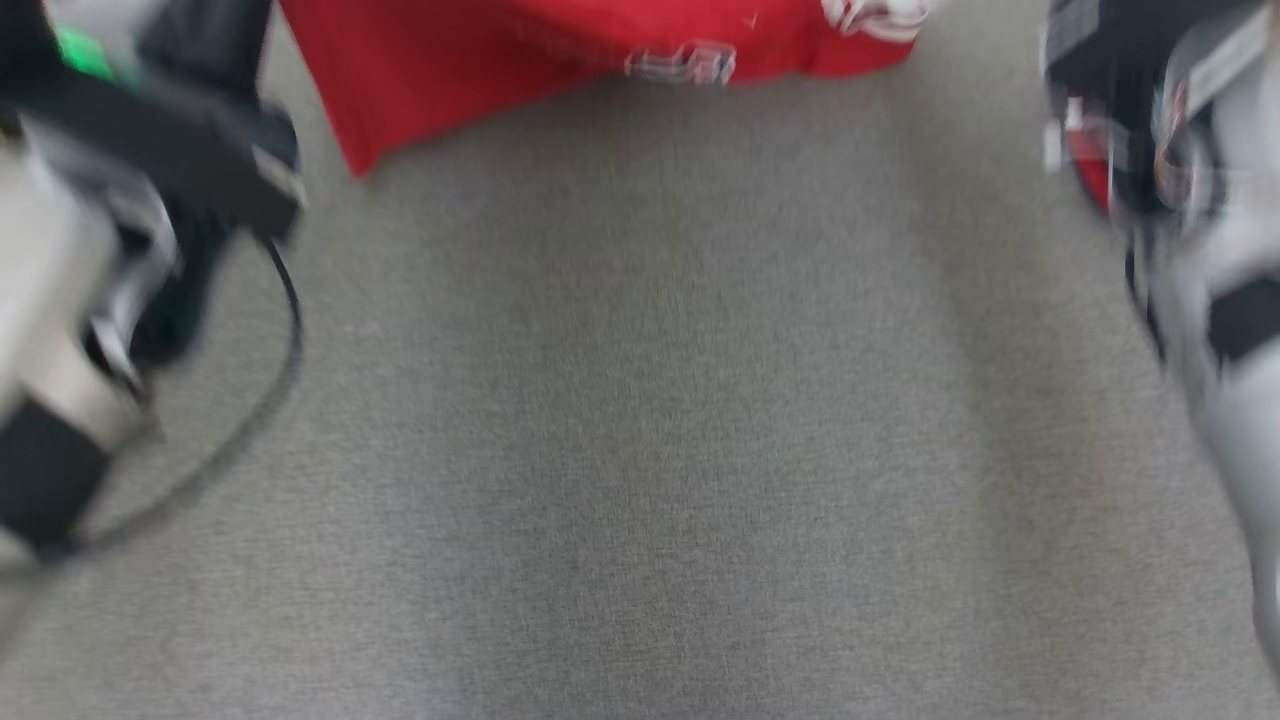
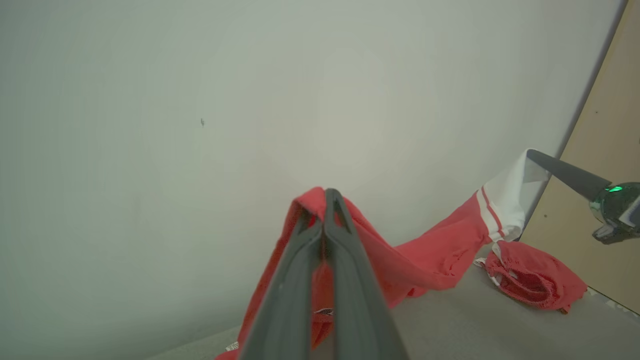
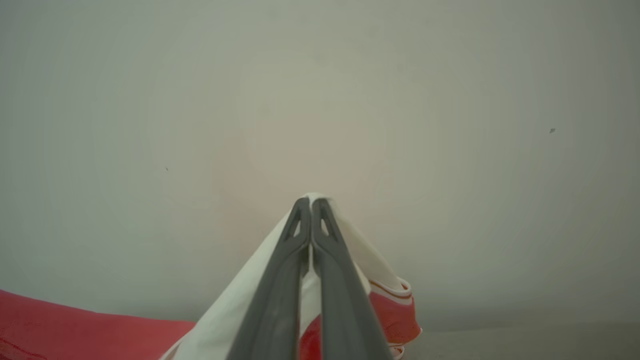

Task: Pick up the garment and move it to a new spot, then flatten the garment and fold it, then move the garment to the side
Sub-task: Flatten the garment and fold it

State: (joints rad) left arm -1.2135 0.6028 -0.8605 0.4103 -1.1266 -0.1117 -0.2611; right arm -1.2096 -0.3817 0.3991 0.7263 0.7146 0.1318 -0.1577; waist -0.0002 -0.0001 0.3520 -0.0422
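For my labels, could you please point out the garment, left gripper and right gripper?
garment (image 1: 480, 60): head view, on its red body.
left gripper (image 2: 330, 196): left wrist view, between its closed fingertips.
right gripper (image 3: 311, 202): right wrist view, between its closed fingertips.

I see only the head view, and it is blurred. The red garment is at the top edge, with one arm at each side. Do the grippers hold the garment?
Observer: The left one does. In the left wrist view, the left gripper is shut on a red fold of the garment.
Operator: And the right one?
Observer: The right gripper is shut on a white part of it, with thin red stripes close by.
Operator: Is all the cloth off the ground?
Observer: No. The left wrist view shows a bunched red part lying on the grey surface.
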